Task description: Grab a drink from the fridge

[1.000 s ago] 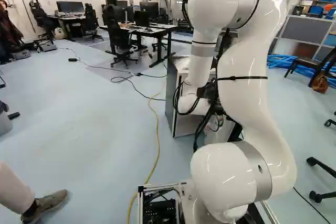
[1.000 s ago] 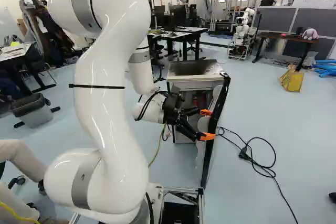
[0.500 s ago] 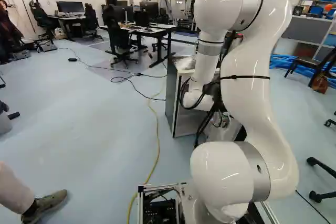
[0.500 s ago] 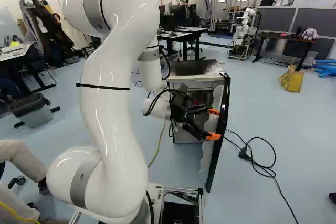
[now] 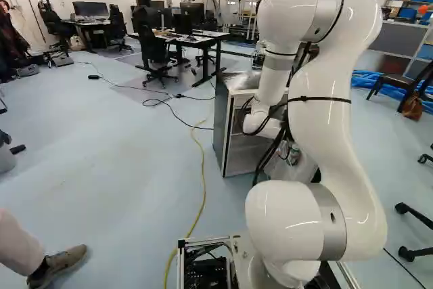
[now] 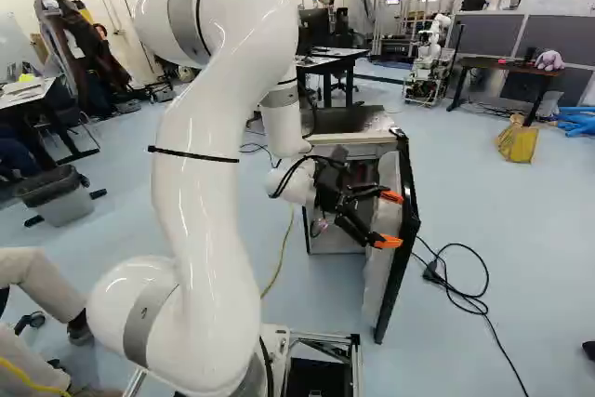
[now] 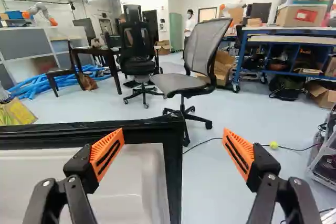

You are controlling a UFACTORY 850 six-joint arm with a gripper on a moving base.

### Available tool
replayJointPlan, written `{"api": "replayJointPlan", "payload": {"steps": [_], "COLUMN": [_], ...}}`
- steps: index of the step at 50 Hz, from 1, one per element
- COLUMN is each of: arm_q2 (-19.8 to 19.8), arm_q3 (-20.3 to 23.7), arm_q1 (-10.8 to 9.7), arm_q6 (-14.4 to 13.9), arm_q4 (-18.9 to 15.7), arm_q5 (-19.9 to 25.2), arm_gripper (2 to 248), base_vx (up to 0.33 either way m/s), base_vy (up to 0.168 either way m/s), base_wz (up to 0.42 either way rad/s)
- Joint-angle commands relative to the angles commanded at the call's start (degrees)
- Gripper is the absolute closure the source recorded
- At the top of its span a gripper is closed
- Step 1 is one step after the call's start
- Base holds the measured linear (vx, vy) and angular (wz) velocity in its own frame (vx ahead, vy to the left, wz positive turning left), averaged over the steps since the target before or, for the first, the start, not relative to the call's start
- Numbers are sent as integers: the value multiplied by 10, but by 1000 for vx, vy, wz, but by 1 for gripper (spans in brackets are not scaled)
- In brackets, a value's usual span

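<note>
Black, orange-padded gripper [image 6: 390, 219] with 2 fingers stands wide open, we see, holding nothing, near the opened, black-edged white door [image 6: 376, 276] of the grey fridge [image 5: 220, 126]; where the drink is, we cannot tell.

Glossy plastic and paint up close, mesh and cardboard beyond.
From my end the arm [image 6: 200, 192] looks smooth and glossy, banded in satin metal; the orange pads [image 7: 107, 153] look matt and ribbed, like rubber or plastic. I see the door's liner [image 7: 118, 182] as smooth, pale plastic with a soft shine, its black frame [image 7: 175, 182] glossier. The chair [image 7: 207, 45] has a mesh back, the box [image 7: 302, 15] is matt cardboard, and the floor [image 5: 101, 153] is smooth with a faint sheen.
</note>
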Motion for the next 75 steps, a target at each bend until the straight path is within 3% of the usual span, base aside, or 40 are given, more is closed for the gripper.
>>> {"api": "replayJointPlan", "payload": {"steps": [75], "arm_q2": [-60], "arm_q3": [-144], "arm_q1": [-121], "arm_q6": [0], "arm_q4": [0], "arm_q5": [-33], "arm_gripper": [3], "base_vx": [0], "base_vy": [0], "base_wz": [0]}}
